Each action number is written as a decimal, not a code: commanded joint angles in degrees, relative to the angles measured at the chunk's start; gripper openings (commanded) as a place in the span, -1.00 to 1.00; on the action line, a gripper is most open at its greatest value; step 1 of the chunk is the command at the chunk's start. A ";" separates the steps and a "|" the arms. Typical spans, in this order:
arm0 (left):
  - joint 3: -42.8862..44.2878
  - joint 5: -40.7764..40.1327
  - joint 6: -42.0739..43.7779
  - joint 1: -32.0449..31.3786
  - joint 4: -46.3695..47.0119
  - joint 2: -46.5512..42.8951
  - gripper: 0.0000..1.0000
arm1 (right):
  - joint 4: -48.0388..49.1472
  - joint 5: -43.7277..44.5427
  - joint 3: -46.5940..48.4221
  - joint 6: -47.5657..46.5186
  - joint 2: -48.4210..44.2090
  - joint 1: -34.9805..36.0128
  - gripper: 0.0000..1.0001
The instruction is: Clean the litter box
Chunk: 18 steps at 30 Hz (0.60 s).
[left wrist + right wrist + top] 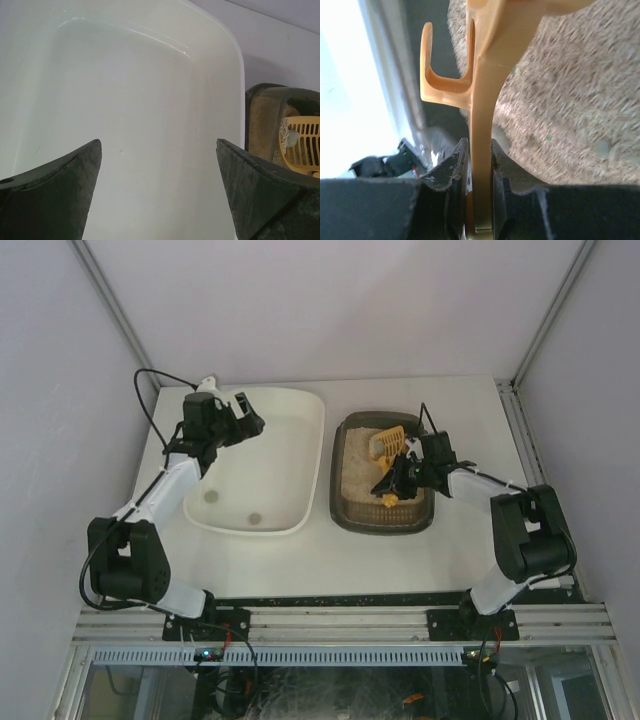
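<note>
White table (400, 560) spanned enclosure. Pale back wall (330, 300) rose behind table; plain side walls (40, 440) flanked table left and right. Metal corner posts (108, 310) met table's far corners. Aluminium rail (340, 622) ran along table's near edge. Light was soft and even.

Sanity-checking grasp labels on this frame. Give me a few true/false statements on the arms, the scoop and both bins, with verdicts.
1. The right end effector is shut on the handle of the yellow litter scoop. True.
2. The left end effector grips the white tub. False: it is open above the tub, holding nothing.
3. The scoop's head is over the white tub. False: it is over the litter box.
4. In the top view, the tub sits left of the litter box. True.
5. Two small dark lumps lie in the tub. True.
</note>
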 commanded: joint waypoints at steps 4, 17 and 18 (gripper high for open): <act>-5.05 -0.51 4.90 0.29 1.19 -11.96 0.99 | 23.30 -16.17 -14.83 12.39 -10.86 -2.96 -1.00; -3.47 -3.11 12.75 0.33 -8.67 -18.39 0.99 | 42.75 -22.28 -26.67 22.91 -15.89 -6.74 -1.00; -3.09 -2.12 13.95 0.31 -9.45 -18.63 0.99 | 43.06 -23.24 -26.57 22.88 -15.66 -5.94 -1.00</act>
